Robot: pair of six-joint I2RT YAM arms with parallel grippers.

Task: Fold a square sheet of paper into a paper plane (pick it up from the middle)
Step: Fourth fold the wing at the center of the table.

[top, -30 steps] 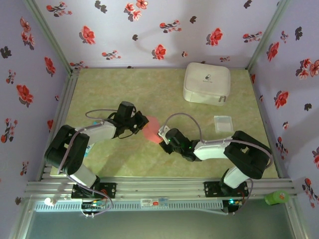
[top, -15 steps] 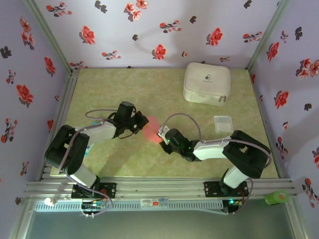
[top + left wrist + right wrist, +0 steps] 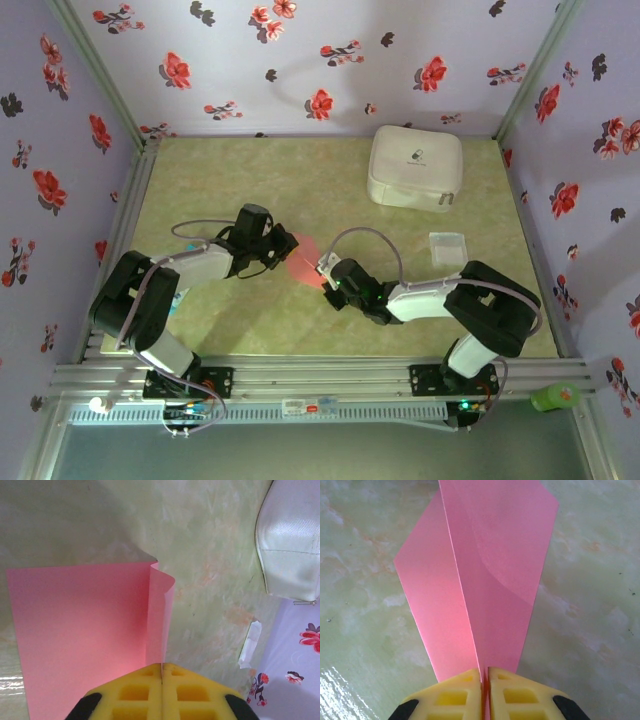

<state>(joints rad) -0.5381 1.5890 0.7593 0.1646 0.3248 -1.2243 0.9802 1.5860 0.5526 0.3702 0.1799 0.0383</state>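
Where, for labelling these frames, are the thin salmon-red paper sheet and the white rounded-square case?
thin salmon-red paper sheet [image 3: 80,625]: left wrist view, flat left panel.
white rounded-square case [image 3: 415,165]: top external view, top face's middle.

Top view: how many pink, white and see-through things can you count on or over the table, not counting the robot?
Pink: 1, the sheet of paper
White: 1, the case
See-through: 1, the small packet
Total: 3

I see a salmon-pink sheet of paper, yellow pads, a white case, a mottled green table, and lilac walls dotted with red flowers.
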